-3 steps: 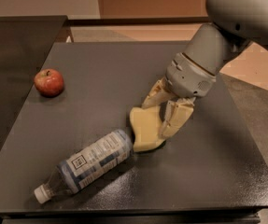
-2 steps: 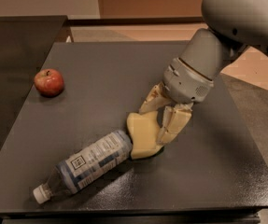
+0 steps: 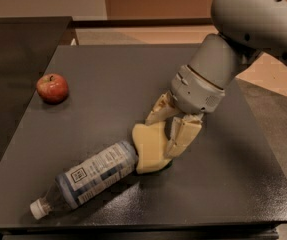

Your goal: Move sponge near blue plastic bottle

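Observation:
The pale yellow sponge (image 3: 150, 146) rests on the dark grey table (image 3: 113, 74) with its left side against the base end of the blue plastic bottle (image 3: 90, 176). The bottle lies on its side, pointing toward the front left, white cap (image 3: 37, 209) near the table's front edge. My gripper (image 3: 159, 137) comes down from the upper right, and its beige fingers (image 3: 184, 135) stand on either side of the sponge, opening. The grey arm (image 3: 218, 69) hides the table behind it.
A red apple (image 3: 52, 88) sits at the table's left, well away from the bottle. A darker surface (image 3: 13, 49) adjoins the table on the left. The table's front edge runs just below the bottle cap, and the right edge lies beyond the arm.
My gripper has moved a little to the left and toward the front with the sponge. The sponge now presses against the bottle's base end. The bottle has shifted a little to the left, and the apple has stayed put.

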You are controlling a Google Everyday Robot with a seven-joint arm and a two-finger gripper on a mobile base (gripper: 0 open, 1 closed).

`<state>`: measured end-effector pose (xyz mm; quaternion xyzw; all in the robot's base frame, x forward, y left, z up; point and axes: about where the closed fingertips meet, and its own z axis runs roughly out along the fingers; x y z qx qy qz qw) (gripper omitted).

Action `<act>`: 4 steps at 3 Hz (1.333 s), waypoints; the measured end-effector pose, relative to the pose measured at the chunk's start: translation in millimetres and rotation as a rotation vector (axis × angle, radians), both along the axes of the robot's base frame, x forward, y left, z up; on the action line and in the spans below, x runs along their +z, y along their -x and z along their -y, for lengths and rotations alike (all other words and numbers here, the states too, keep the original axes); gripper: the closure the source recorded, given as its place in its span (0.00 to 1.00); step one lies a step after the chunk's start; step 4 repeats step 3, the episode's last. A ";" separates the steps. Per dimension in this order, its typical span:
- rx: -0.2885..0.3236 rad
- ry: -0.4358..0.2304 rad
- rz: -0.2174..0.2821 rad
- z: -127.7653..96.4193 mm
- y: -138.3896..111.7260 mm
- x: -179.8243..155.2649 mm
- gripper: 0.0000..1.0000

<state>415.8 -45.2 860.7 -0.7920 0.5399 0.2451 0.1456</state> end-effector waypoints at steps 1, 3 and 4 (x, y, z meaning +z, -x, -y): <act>-0.002 -0.002 0.008 -1.9 -1.0 0.6 0.12; -0.004 -0.004 0.014 -3.6 -1.7 1.3 0.00; -0.004 -0.004 0.014 -3.6 -1.7 1.3 0.00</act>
